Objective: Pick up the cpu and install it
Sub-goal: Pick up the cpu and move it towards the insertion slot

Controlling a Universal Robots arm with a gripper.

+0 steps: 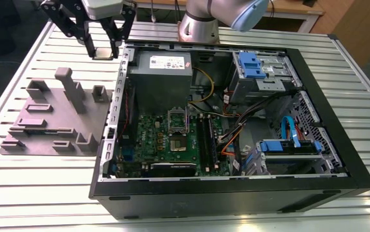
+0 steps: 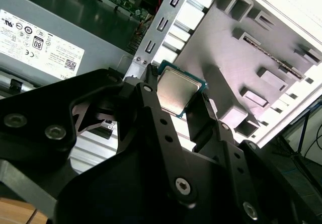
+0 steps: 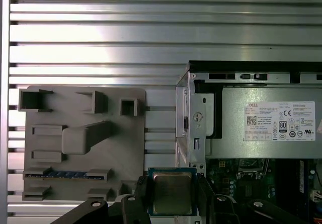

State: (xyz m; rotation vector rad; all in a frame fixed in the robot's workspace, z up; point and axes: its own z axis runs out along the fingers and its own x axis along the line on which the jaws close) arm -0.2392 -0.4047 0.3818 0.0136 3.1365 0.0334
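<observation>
Half the job looks done to me: the cpu (image 3: 172,193) is up off the table (image 1: 36,193), pinched between the two black fingers (image 2: 153,105) of the gripper (image 3: 172,196), which are clamped on two opposite edges of it. What is left, I'd judge, is the whole of the installing.

The chip hangs in the air between the fingertips, over the slatted tabletop. The grey block (image 1: 52,116) sits off to one side of the fingers, and the wall of the open computer case (image 1: 204,195) is close on the other. The green board (image 1: 149,133) and its socket (image 1: 177,129) lie down inside that case, well apart from the fingertips, so the chip is not over them yet.

The chip sits flat across the fingers, its silvery top turned back toward the wrist in both wrist views and its underside facing away. Being square, it has no long axis to speak of; its two free edges run from one finger to the other.
</observation>
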